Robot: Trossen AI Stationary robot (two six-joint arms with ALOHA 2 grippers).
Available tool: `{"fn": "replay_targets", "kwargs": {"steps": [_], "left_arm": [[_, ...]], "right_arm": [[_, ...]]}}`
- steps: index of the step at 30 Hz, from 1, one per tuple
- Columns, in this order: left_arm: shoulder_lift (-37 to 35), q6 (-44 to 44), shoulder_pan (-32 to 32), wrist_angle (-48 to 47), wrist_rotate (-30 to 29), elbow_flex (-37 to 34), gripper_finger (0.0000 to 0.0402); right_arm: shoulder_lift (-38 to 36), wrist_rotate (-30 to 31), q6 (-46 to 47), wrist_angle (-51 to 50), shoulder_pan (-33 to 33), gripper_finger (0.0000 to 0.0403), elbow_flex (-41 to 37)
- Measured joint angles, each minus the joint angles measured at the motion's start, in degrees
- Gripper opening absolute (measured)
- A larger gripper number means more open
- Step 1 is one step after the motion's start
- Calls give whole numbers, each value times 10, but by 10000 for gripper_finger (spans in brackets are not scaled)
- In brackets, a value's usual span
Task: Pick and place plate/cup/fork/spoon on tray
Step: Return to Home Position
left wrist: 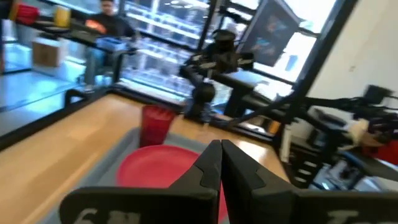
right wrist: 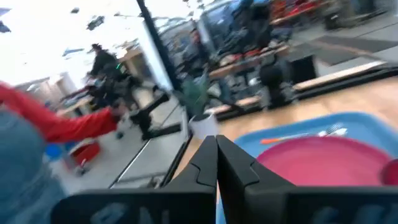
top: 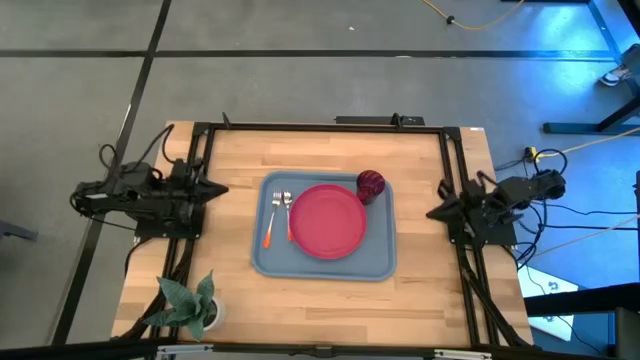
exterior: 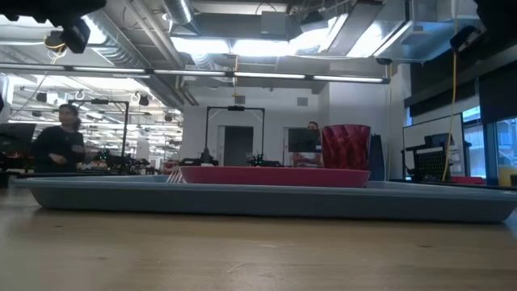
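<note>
The grey-blue tray [top: 275, 262] lies at the table's middle. On it rest the pinkish-red plate [top: 328, 220], the dark red cup [top: 370, 184] upright at the plate's far right, and the fork [top: 272, 212] and spoon [top: 288, 212] side by side left of the plate. My left gripper [top: 222, 188] is shut and empty at the table's left side, above the surface. My right gripper [top: 432, 212] is shut and empty at the right side. The plate [left wrist: 152, 165] and cup [left wrist: 155, 123] show in the left wrist view, and the plate [right wrist: 326, 160] and fork [right wrist: 311, 135] in the right wrist view.
A small potted plant [top: 190, 305] stands at the table's near left corner. A black frame [top: 320, 127] runs along the table's far edge and sides. People show in the room beyond the table [exterior: 60, 145].
</note>
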Motion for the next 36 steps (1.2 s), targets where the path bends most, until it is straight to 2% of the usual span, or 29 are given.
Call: {"fn": "replay_targets", "kwargs": {"steps": [2, 5, 11, 14, 18, 22, 27, 30, 36], "left_arm": [[0, 0, 0, 18, 21, -12, 0], [0, 14, 0, 58, 39, -40, 0], [0, 24, 0, 201, 43, -141, 0], [0, -2, 0, 266, 70, -193, 0], [0, -5, 0, 330, 96, -252, 0], [2, 9, 0, 304, 94, -253, 0], [0, 47, 0, 290, 137, -253, 0], [1, 58, 1, 249, 133, -253, 0], [5, 103, 1, 245, 120, -252, 0]], "right_arm": [[0, -28, -10, 20, 0, 3, -24], [0, -39, -28, 77, 0, 3, -67], [0, -50, -38, 210, 0, 3, -156], [0, -64, -38, 255, 0, 3, -185], [2, -71, -40, 233, 0, 3, -188], [1, -90, -56, 226, 0, 3, -188], [2, -76, -59, 165, 0, 3, -188], [8, -70, -96, 171, 0, 4, -187], [8, -70, -202, 171, 0, 18, -187]]}}
